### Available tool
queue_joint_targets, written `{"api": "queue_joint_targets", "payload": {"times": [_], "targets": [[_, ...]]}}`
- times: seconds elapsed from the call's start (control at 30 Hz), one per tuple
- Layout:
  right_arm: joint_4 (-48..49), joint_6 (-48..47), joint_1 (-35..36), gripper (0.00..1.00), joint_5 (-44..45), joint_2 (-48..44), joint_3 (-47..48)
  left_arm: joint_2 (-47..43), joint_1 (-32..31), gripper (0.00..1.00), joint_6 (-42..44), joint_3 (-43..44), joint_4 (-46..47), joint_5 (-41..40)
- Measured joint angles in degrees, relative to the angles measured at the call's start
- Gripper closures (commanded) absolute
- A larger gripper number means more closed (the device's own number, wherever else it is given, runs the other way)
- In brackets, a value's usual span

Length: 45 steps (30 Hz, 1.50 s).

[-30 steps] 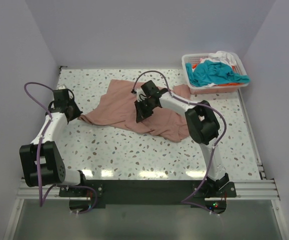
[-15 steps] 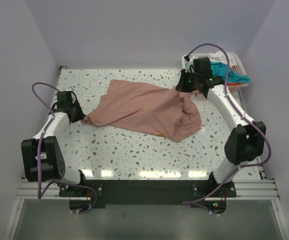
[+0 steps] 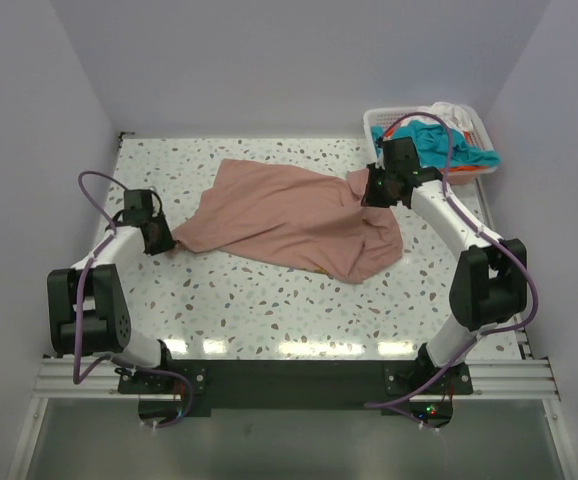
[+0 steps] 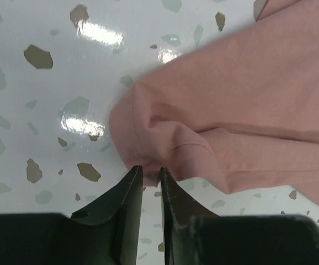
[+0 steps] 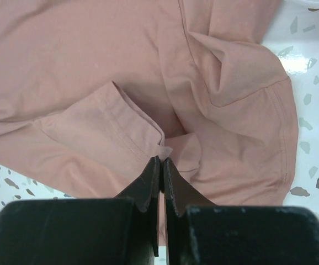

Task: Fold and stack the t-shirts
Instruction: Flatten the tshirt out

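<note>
The salmon-pink t-shirt (image 3: 289,215) lies spread and wrinkled across the middle of the speckled table. My left gripper (image 3: 161,243) is low at the shirt's left corner. In the left wrist view (image 4: 150,170) its jaws stand a narrow slit apart with the shirt's hem (image 4: 143,160) between the tips. My right gripper (image 3: 367,192) is at the shirt's far right end. In the right wrist view (image 5: 161,159) it is shut on a small fold of the pink cloth (image 5: 82,66). A teal t-shirt (image 3: 424,145), a white one (image 3: 454,112) and a strip of orange cloth (image 3: 459,170) lie in the basket.
The white lattice basket (image 3: 377,122) stands at the table's far right corner, just behind my right gripper. Walls close in the table at the left, back and right. Bare speckled table (image 3: 269,310) runs between the shirt and the arm bases.
My right gripper went from the shirt's middle to its right end near the basket, drawing the cloth out rightward, then dropped slightly. My left gripper lowered the shirt's left corner.
</note>
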Motion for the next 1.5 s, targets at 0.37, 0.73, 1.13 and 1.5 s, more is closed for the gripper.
{"api": "queue_joint_targets", "payload": {"times": [0.37,0.73,1.13,1.5], "targets": [[0.2,1.3,0.0,1.00,-0.3,0.0,0.0,-1.5,-0.1,0.68,-1.9,-4.7,-0.8,0.9],[0.7,1.9,0.0,1.00,-1.2,0.1,0.0,-3.0,-0.2,0.61,-4.4,-5.1,-1.7,-3.1],[1.0,1.9,0.0,1.00,-1.3,1.6,0.0,-3.3,-0.1,0.60,-7.4,-5.6,-1.6,-6.1],[1.0,1.8,0.0,1.00,-1.6,2.1,1.1,-9.7,2.7,0.57,-8.8,-8.5,-0.2,-3.6]]}}
